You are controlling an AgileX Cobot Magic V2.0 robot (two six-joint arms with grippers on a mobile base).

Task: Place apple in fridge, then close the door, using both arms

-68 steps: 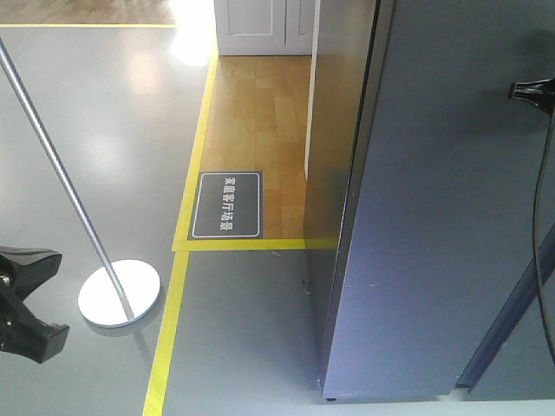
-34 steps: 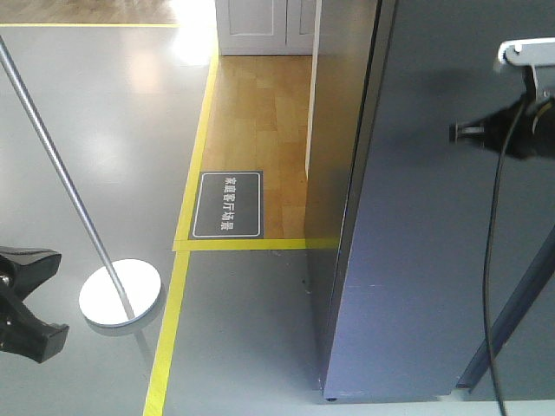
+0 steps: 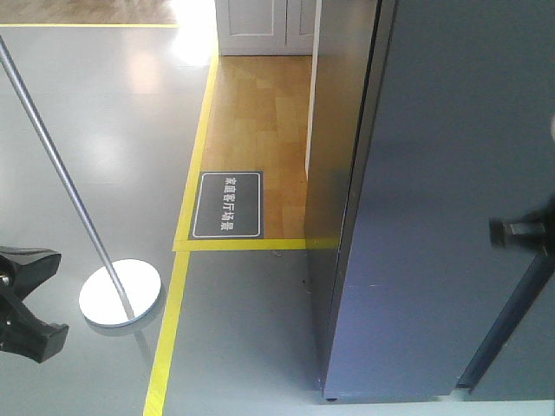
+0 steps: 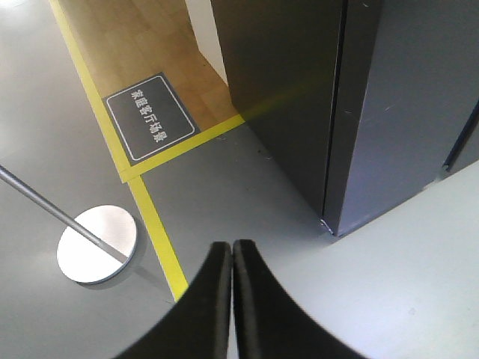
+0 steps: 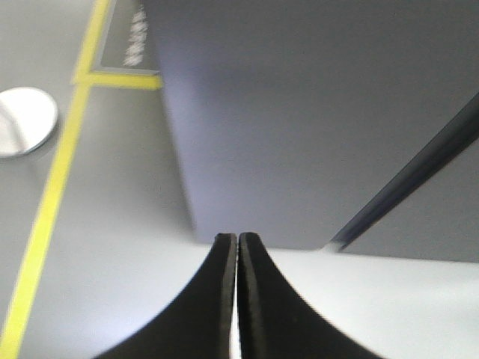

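Observation:
The fridge (image 3: 336, 165) stands at the right, dark grey, and its door (image 3: 434, 217) lies flush against it. The apple is out of view. My left gripper (image 4: 232, 245) is shut with nothing between its fingers, over the grey floor in front of the fridge (image 4: 284, 90). In the front view the left arm (image 3: 26, 308) shows at the bottom left. My right gripper (image 5: 237, 237) is also shut and empty, close to the door (image 5: 299, 112). The right arm (image 3: 525, 232) is a dark blur across the door's right side.
A stand with a round white base (image 3: 120, 292) and a slanted metal pole (image 3: 52, 147) is at the left. Yellow tape (image 3: 169, 329) borders a wooden floor patch with a dark floor sign (image 3: 227, 204). White panelled doors (image 3: 260, 26) are at the back.
The right arm has dropped from the upper right of the front view to mid-height on the door. The left arm and the door have not moved.

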